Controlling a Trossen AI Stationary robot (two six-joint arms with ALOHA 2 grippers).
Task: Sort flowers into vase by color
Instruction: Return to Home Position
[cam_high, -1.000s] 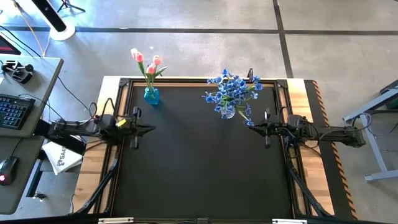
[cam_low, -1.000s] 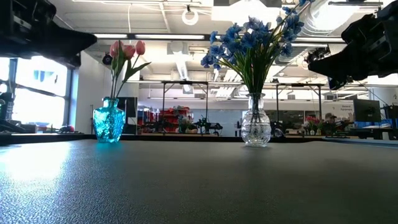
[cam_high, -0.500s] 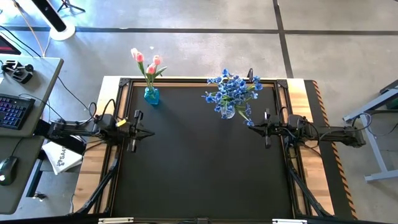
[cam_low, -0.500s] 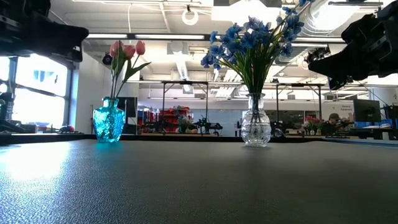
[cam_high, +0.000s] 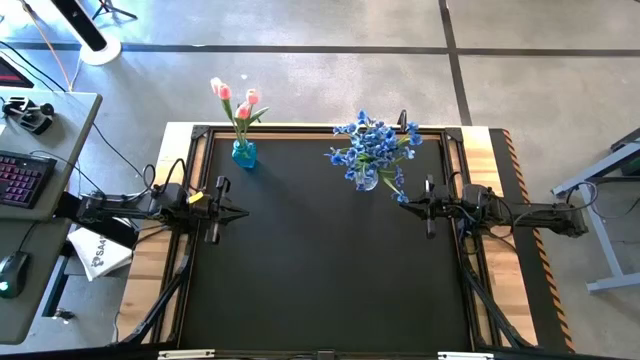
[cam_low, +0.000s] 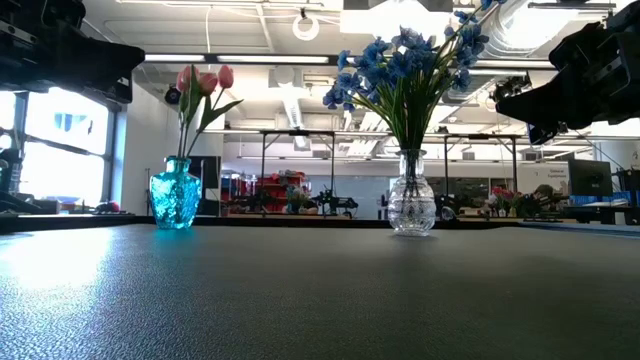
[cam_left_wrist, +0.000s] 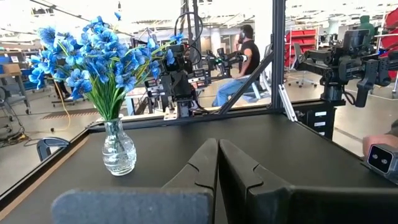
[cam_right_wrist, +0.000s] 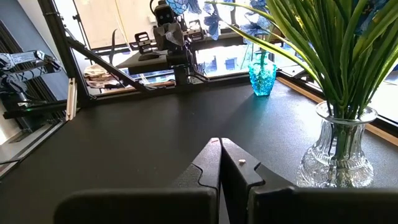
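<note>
Pink tulips on green stems (cam_low: 203, 80) fill a turquoise faceted glass vase (cam_low: 175, 200). Small blue blossoms (cam_low: 400, 55) fill a clear cut-pattern glass vase (cam_low: 411, 207). The matte black surface (cam_high: 320, 270) looks finely pebbled, with a pale wooden rim (cam_high: 512, 290).

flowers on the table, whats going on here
Nothing is being handled. The pink tulips stand in the blue vase and the blue flowers in the clear vase, both at the table's far edge. The left gripper and right gripper hang shut and empty at the table's two sides.
</note>
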